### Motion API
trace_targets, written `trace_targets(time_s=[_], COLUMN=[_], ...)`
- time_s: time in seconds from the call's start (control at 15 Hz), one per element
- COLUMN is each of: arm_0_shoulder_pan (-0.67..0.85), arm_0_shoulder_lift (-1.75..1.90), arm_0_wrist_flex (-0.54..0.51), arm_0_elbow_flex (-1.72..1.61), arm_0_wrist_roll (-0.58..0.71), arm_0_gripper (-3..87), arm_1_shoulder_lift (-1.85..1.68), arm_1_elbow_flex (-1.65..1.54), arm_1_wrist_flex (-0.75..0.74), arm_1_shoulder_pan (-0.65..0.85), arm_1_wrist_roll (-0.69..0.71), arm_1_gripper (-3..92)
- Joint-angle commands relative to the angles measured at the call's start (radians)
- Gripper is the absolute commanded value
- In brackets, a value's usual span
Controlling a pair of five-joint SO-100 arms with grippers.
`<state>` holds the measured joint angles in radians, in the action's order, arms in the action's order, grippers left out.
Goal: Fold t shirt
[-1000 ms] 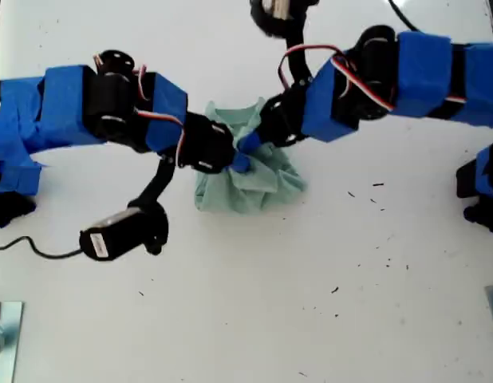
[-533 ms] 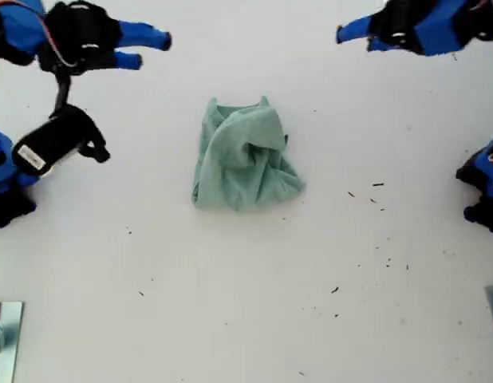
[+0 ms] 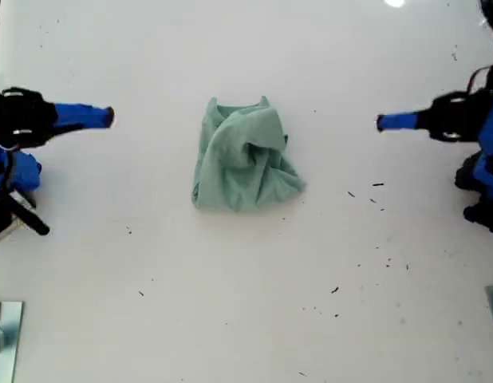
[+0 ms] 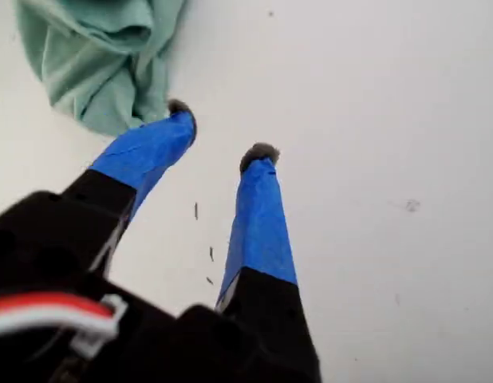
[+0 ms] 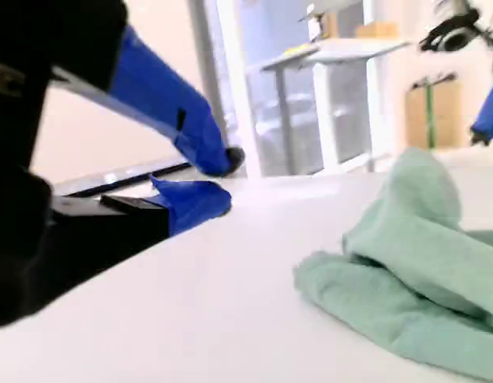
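Exterior view: t shirt (image 3: 245, 157) lies crumpled in a heap on the white table (image 3: 246, 319), one blue-taped arm well off to each side of it — neither touches the cloth.
First wrist view: my first gripper (image 4: 221, 134) is spread, nothing between the fingers, t shirt (image 4: 95, 56) just beyond one fingertip.
Second wrist view: my second gripper (image 5: 218, 183) slightly parted, empty — t shirt (image 5: 414, 263) apart from it.

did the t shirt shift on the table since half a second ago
No. In the exterior view the t shirt sits in the same crumpled heap, at the same spot relative to the dark specks on the table.
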<state>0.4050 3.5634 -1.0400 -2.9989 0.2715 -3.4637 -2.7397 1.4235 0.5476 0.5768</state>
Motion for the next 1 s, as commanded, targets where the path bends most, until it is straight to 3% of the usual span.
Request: trace_targets(time_s=[0.0, 0.07, 0.13, 0.27, 0.4, 0.67, 0.93], arm_0_shoulder_pan=[-0.063, -0.083, -0.091, -0.109, -0.092, -0.098, -0.095], arm_0_shoulder_lift=[0.041, 0.041, 0.041, 0.041, 0.041, 0.041, 0.041], arm_0_wrist_flex=[0.017, 0.025, 0.04, 0.055, 0.026, 0.025, 0.018], arm_0_elbow_flex=[-0.087, -0.11, -0.15, -0.23, -0.233, -0.241, -0.241], arm_0_wrist_roll=[-0.015, -0.015, -0.015, -0.021, -0.017, -0.023, -0.043], arm_0_gripper=[-0.1, -0.1, -0.1, -0.1, -0.1, -0.1, 0.6], arm_1_shoulder_lift=[-0.04, -0.04, -0.003, 0.431, 0.876, 1.589, 1.666], arm_1_elbow_flex=[-0.069, -0.063, -0.031, 0.135, 0.39, 0.96, 1.052], arm_1_wrist_flex=[-0.025, -0.035, -0.137, -0.443, -0.643, -0.675, -0.641], arm_1_shoulder_pan=[-0.115, -0.127, -0.209, -0.396, -0.554, -0.729, -0.597], arm_1_wrist_roll=[-0.046, -0.035, 0.005, 0.049, 0.104, 0.143, 0.227], arm_1_gripper=[2.4, 2.4, 2.4, 2.5, 2.5, 2.5, 2.5])
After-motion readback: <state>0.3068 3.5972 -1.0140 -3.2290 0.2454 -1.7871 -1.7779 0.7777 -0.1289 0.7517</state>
